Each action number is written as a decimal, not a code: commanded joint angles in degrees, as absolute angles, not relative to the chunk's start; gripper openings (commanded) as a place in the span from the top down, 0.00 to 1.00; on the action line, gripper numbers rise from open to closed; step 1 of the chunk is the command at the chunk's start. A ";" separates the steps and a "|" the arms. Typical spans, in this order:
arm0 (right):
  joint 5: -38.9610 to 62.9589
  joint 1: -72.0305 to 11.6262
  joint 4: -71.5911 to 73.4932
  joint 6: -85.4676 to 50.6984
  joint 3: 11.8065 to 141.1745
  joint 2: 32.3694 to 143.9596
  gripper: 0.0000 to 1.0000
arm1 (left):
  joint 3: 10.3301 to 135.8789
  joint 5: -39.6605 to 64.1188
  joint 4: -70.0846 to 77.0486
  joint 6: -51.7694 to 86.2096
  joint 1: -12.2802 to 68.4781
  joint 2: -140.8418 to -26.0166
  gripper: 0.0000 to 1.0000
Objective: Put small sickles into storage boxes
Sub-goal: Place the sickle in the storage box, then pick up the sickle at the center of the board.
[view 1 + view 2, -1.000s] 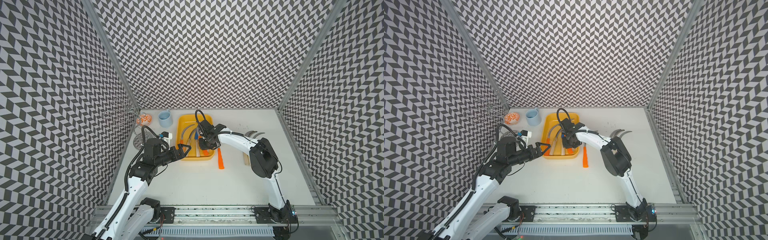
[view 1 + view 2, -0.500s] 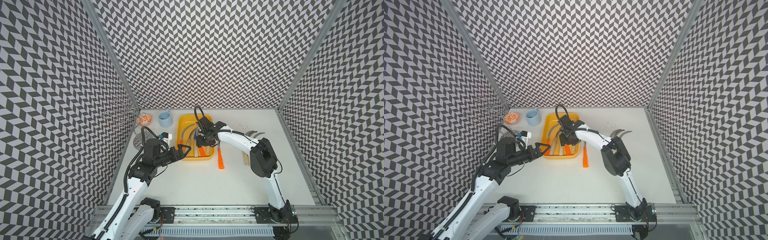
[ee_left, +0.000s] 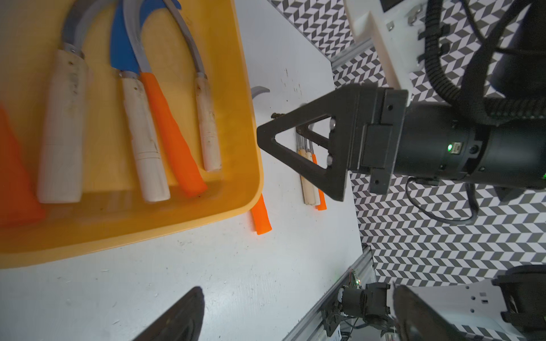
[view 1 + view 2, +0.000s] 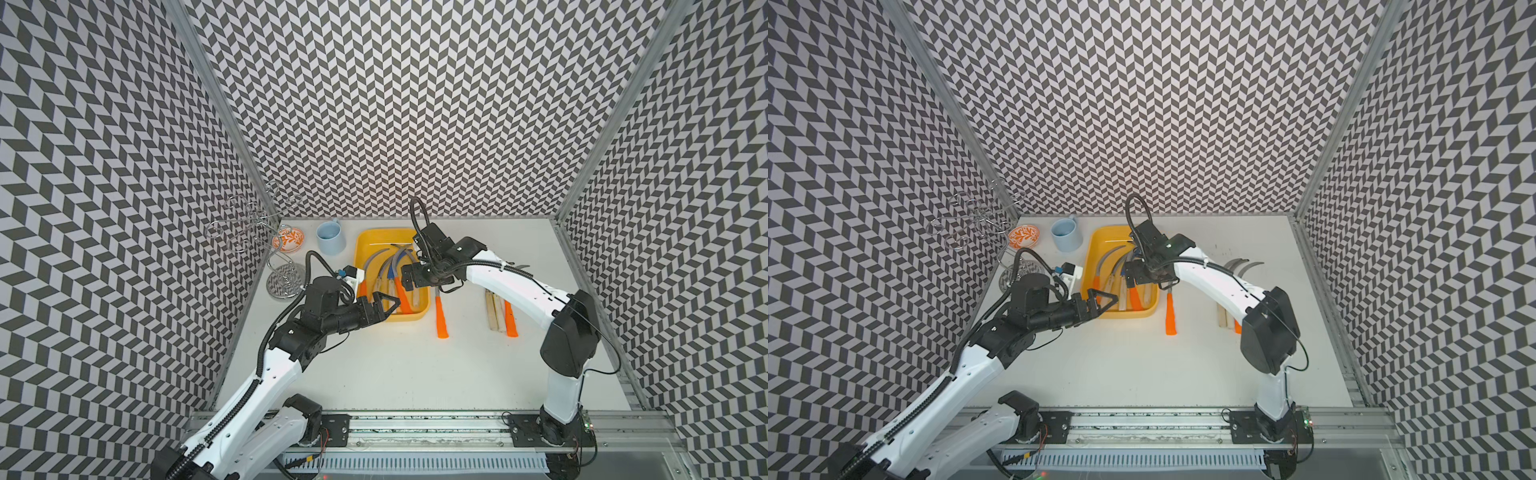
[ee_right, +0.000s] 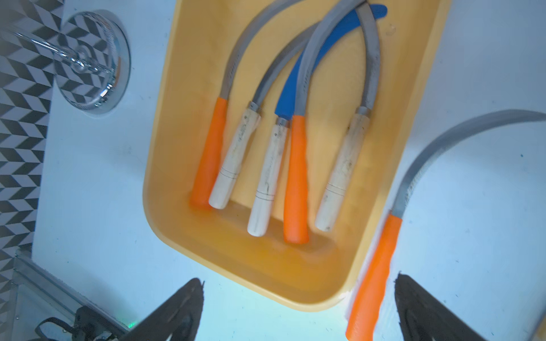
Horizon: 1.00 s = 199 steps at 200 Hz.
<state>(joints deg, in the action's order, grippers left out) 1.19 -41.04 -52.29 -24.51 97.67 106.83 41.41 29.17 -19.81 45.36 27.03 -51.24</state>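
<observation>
Inside a booth of chevron-patterned walls (image 4: 415, 104), a white tabletop (image 4: 395, 374) carries a yellow storage tray (image 4: 362, 253) holding five small sickles (image 5: 297, 177). An orange-handled sickle (image 4: 441, 320) lies just beside the tray, and three loose sickles (image 4: 498, 316) lie farther right. The right gripper (image 5: 297, 280) hangs spread wide and empty over the tray. The left gripper (image 4: 387, 305) is also wide, at the tray's near edge. A light-blue mug (image 4: 331, 237) stands behind.

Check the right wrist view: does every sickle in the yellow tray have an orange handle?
No: of the five sickles in the yellow tray, three have pale wooden handles.
</observation>
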 commanded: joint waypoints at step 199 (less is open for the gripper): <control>-5.14 -23.40 -41.55 -21.84 61.29 93.00 0.04 | 33.63 13.67 2.79 53.48 53.74 -62.71 0.00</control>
<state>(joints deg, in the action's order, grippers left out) -3.92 -24.12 -45.28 -22.87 62.15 91.48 34.72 16.51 -1.08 53.12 52.66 -62.17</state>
